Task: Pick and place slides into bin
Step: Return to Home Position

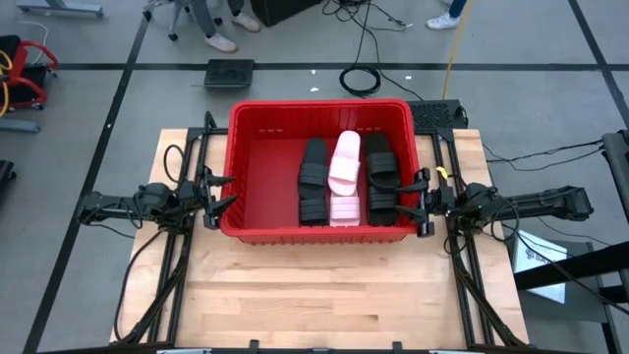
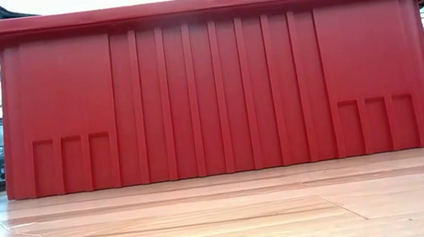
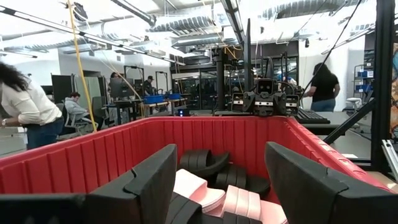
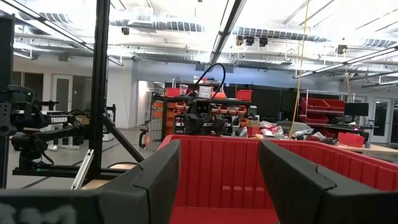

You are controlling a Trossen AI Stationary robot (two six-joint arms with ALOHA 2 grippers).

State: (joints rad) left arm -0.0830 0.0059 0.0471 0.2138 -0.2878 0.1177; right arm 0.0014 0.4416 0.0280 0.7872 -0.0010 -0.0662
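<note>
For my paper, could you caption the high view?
Slides lie in the red bin, left tool and right tool open beside it.

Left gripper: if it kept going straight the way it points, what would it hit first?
Probably the red bin, its rim right at the open left gripper. Height is unclear: if it clears the rim, it would pass over the slides toward the far wall.
</note>
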